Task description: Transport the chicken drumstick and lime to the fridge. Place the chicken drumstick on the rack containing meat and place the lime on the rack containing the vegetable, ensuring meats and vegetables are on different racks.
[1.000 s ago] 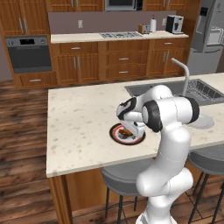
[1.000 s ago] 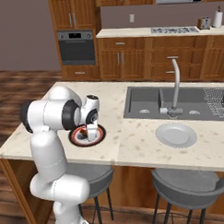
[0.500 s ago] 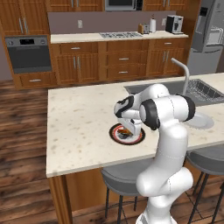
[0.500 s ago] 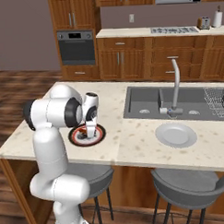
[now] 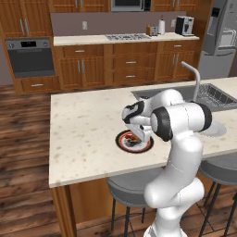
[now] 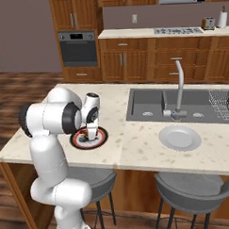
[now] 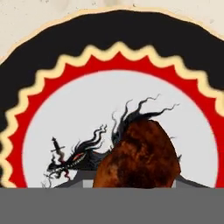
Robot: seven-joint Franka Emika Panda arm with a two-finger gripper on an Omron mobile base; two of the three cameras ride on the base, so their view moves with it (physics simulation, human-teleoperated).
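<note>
end effector (image 6: 92, 132) jaws narrowed since earlier, now clamping chicken drumstick (image 7: 139, 156) over plate (image 7: 57, 57); sink (image 6: 149, 104) nearby.

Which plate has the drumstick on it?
The patterned plate with the red-black rim, under the gripper, holds the drumstick; the plain plate by the sink doesn't.

No readable words, numbers, labels or brand marks appear anywhere. The plate (image 7: 57, 57) carries a black dragon drawing inside red and cream zigzag rings.
</note>
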